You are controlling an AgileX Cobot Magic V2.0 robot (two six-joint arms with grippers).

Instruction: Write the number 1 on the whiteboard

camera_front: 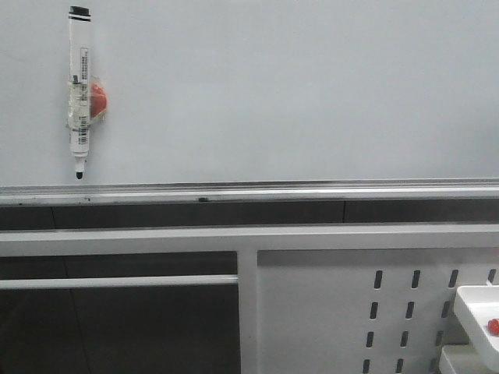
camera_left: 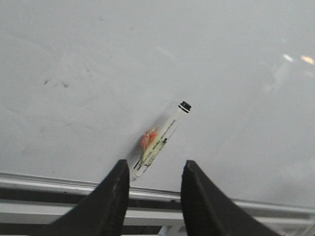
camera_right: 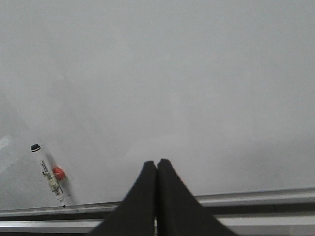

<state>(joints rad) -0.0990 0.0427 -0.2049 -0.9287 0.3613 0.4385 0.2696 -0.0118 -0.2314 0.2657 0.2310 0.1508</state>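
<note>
Both your claws face the large pale grey-white whiteboard (camera_front: 296, 93): the left gripper (camera_left: 153, 169) spread wide just before the white marker pen (camera_left: 160, 140), the right gripper (camera_right: 157, 164) pinched together, holding nothing.

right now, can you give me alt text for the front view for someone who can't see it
A white marker pen with a red blob on its side hangs tip down at the upper left of a blank pale whiteboard. A silver rail runs along its lower edge, above a white slotted panel. No arm shows.
</note>
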